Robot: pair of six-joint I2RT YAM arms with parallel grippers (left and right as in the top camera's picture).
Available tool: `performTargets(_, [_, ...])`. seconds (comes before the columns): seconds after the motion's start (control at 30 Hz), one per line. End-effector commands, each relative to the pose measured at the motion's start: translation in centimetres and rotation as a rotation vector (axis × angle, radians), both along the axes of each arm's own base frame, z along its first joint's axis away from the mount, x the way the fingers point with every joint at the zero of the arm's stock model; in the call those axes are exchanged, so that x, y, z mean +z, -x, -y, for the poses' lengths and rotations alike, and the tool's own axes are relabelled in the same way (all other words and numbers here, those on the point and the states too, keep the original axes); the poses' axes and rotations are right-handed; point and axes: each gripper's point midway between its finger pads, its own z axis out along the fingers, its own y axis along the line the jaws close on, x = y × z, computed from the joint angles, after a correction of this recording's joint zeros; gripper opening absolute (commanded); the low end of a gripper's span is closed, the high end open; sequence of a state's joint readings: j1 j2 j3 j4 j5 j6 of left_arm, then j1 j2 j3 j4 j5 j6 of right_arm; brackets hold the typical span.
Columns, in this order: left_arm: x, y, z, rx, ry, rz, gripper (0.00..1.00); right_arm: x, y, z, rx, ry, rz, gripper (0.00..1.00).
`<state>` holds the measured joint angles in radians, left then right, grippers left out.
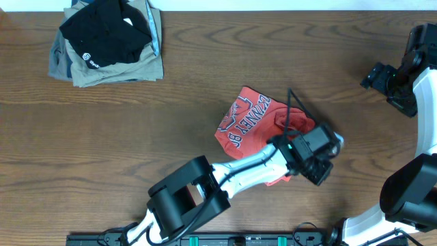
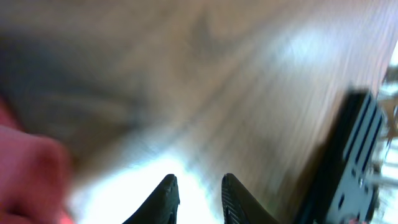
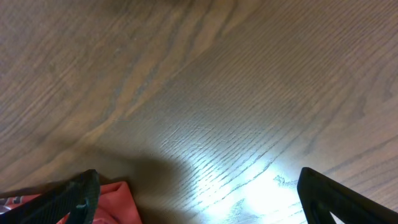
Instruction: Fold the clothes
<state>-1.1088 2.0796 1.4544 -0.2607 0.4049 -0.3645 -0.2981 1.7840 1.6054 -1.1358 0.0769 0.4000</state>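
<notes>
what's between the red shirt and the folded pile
Nothing: only bare table lies between the red shirt and the folded pile. The overhead view shows this.

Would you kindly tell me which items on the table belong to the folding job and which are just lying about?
Belongs to the job:
- red-orange T-shirt, crumpled mid-table

Also belongs to the job, as the folded pile:
- black folded garment, top left in the overhead view
- khaki-grey folded garment, beneath the black one
</notes>
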Motion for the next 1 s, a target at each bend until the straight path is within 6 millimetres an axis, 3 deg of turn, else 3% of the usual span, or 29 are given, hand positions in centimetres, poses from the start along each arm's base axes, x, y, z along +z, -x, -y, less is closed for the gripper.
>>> performTargets(0.0, [1.9,-1.1,-0.8,-0.031,-0.001,0.092,0.26,0.4,-0.2,0.1,0.014,0.014,0.005,0.99])
performTargets(0.3, [5.8,-8.8,-7.3,0.274,-0.070,0.120,0.21,0.4,-0.2,0.1,0.013,0.014,0.005,0.99])
performTargets(0.5, [4.6,-13.1,-10.5,0.474,-0.090,0.035,0.13,0.4,-0.2,0.1,0.013,0.014,0.005,0.99])
performTargets(0.83, [-1.5,-13.8,-11.4,0.612,-0.181,-0.108,0.09,0.4,-0.2,0.1,0.014,0.014,0.005,0.99])
performTargets(0.97, [-2.4,-13.7,-11.3,0.630,-0.191,-0.136,0.09,0.4,-0.2,0.1,0.014,0.014,0.005,0.99])
